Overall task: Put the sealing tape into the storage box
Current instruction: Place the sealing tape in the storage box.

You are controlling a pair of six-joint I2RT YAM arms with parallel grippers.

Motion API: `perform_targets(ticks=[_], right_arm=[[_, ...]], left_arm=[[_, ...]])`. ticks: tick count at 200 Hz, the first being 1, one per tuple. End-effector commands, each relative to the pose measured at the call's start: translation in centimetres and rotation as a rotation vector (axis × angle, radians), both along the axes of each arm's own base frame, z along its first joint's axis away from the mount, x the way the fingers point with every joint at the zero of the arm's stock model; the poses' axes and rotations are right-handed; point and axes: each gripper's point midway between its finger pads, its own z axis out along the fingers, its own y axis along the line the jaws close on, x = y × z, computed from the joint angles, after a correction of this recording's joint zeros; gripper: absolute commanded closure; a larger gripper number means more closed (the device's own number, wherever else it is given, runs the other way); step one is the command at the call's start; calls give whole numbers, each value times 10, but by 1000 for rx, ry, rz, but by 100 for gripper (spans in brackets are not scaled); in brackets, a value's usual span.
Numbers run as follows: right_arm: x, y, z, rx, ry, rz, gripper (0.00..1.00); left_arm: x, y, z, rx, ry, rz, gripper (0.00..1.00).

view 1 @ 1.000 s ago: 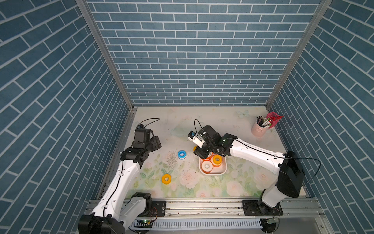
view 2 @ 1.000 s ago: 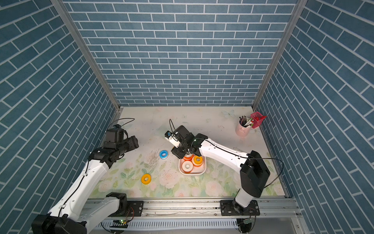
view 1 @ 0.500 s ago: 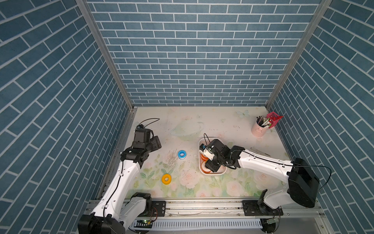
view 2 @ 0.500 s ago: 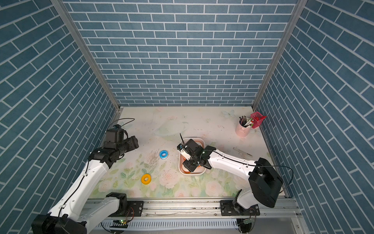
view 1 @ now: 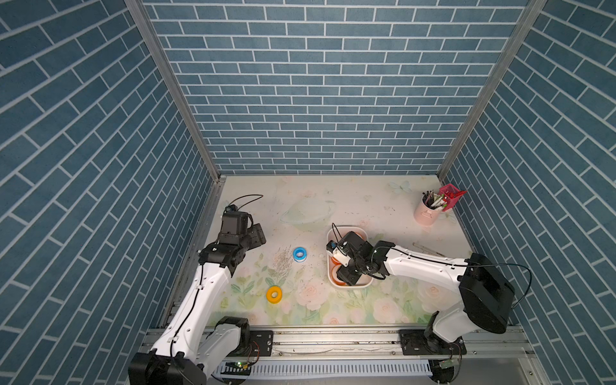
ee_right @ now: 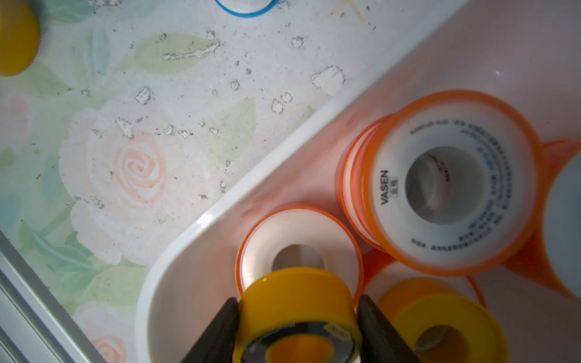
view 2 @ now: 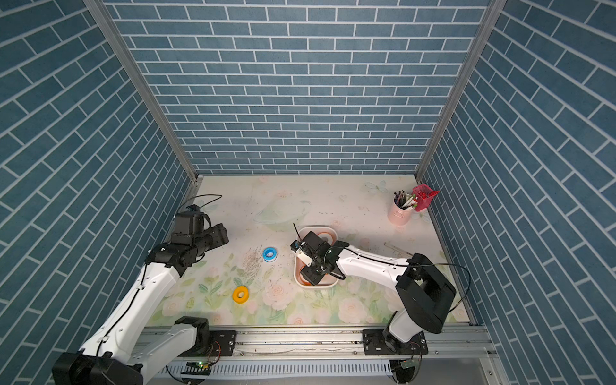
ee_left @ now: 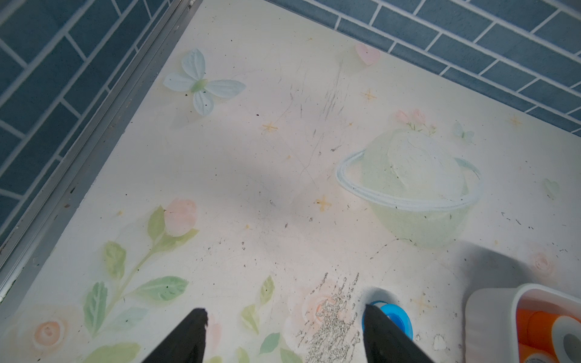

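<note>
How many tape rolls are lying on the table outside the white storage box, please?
2. A blue roll lies left of the storage box; a yellow roll lies nearer the front rail. The right arm could hide another beside the box.

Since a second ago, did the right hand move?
Yes. The right hand slid along the storage box, from its far end to its near end.
</note>
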Motion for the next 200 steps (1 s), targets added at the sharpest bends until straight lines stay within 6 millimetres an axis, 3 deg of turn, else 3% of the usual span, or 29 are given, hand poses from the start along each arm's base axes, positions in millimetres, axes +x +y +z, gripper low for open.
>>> perform_targets(ticks=[1,32,100,156,200], right_arm=[[3,10,5,17,1,-13,46],[2,13,7,22,-4,-5,36],[3,11,14,26,-25,-16,35],[14,3,43,71,-144,-45,38],[45,-12,80,190,-377,-205,35]], left_arm=[[0,2,-6,12,13,0,19],[0,2,-6,12,12,-1,18],[-1,2,-5,10,11,-1,18],[0,0,-5,6,10,-11,18],[-1,-21,-1,-94,4,-68,17]])
